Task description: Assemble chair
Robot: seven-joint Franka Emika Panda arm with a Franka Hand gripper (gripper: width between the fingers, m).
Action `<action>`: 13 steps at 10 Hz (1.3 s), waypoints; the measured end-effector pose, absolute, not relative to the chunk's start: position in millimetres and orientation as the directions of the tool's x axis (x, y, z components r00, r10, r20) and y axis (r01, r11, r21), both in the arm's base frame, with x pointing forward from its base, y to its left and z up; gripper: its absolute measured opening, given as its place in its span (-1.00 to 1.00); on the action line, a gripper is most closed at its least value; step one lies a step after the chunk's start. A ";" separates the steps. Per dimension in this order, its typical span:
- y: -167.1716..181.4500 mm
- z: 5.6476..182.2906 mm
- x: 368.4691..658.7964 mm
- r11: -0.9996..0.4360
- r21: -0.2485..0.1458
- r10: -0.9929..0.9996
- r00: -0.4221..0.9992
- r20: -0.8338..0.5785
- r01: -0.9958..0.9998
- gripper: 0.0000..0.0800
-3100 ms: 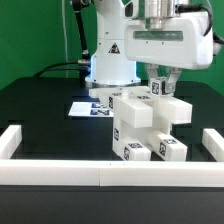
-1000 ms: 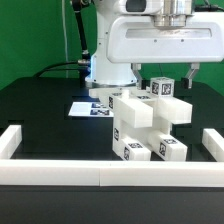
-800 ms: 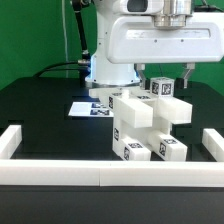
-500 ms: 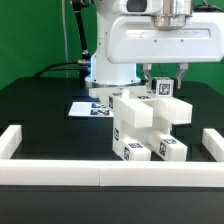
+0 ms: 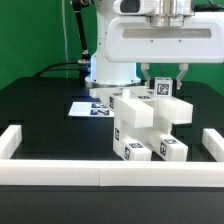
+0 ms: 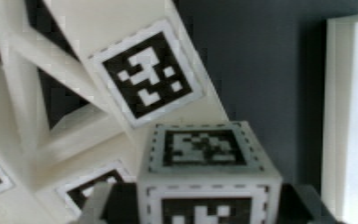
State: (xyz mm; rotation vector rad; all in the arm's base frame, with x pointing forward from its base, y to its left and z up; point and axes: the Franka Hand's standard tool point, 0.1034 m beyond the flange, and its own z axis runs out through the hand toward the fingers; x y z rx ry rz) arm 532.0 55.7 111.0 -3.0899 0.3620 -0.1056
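Observation:
The partly built chair (image 5: 143,125) is a stack of chunky white blocks with tags, standing in the middle of the black table. A white tagged post (image 5: 162,89) stands upright at its back, toward the exterior view's right. My gripper (image 5: 163,79) hangs straight down over that post, one finger on each side. In the wrist view the post (image 6: 202,165) fills the space between the dark fingers (image 6: 115,198), which lie against its sides. My gripper (image 6: 202,200) is shut on the post. The chair's slanted white bars (image 6: 51,90) and a large tag (image 6: 144,75) show behind it.
The marker board (image 5: 88,108) lies flat on the table behind the chair, at the arm's base. White border rails run along the front (image 5: 100,176), the exterior view's left (image 5: 10,141) and right (image 5: 213,146).
About a second ago the fingers stood wide apart on either side of the post. They have since closed in onto it. The chair has hardly moved, but the post has turned.

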 end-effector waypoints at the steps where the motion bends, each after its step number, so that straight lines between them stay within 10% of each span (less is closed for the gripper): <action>1: 55.8 111.0 532.0 -0.961 -0.040 -0.276 0.959 0.062 -0.274 -0.28; 13: 58.2 110.9 531.8 -0.508 -0.075 -0.861 0.509 0.014 -0.858 -0.28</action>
